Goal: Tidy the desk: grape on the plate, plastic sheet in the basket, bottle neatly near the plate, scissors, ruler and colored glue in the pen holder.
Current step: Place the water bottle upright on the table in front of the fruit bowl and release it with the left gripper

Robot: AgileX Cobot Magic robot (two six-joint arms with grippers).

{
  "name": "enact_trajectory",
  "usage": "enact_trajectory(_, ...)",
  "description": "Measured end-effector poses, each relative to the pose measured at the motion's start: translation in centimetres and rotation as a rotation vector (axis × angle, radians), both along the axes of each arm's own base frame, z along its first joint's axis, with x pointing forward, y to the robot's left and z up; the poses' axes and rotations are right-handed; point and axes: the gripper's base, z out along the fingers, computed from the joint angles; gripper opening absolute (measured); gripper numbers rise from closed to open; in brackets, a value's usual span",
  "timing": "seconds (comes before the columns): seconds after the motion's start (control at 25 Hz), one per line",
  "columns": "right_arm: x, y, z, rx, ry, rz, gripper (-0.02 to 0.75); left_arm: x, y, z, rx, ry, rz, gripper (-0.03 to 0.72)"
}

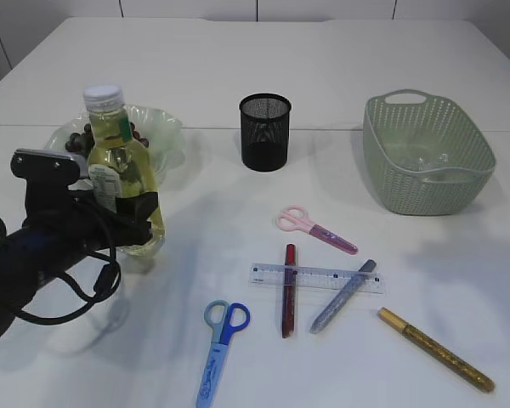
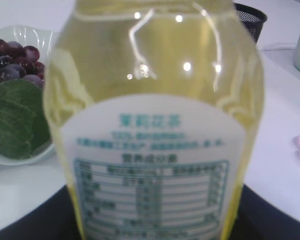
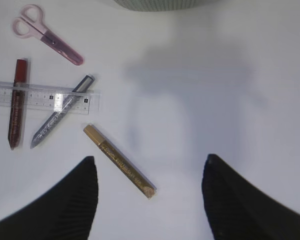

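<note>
Filling the left wrist view, the bottle (image 2: 155,125) stands clamped in the left end effector (image 1: 123,208), just in front of the plate (image 1: 166,127) holding grapes (image 2: 12,60). Set it down upright beside that plate before letting go. Right end effector (image 3: 150,200) hangs spread, empty.

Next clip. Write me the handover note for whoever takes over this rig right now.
Left gripper: shut on the bottle, beside the plate.
Right gripper: open, empty, above the gold glue pen.
Done: grapes on the plate; something clear lies in the basket, likely the plastic sheet.
Left: release the bottle; two scissors, ruler and three glue pens into the pen holder.
</note>
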Motion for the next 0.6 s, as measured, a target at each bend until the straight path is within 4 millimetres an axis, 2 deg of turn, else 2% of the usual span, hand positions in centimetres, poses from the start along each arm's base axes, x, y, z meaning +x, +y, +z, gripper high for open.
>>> enact_trajectory(0.24, 0.0, 0.0, 0.0, 0.000, 0.000, 0.000, 0.512, 1.5, 0.9, -1.5, 0.006, 0.018, 0.043, 0.423)
enact_trajectory(0.6, 0.0, 0.0, 0.0, 0.000, -0.002, 0.000, 0.512, 2.2, 0.5, -2.5, 0.013, -0.013, 0.004, 0.423)
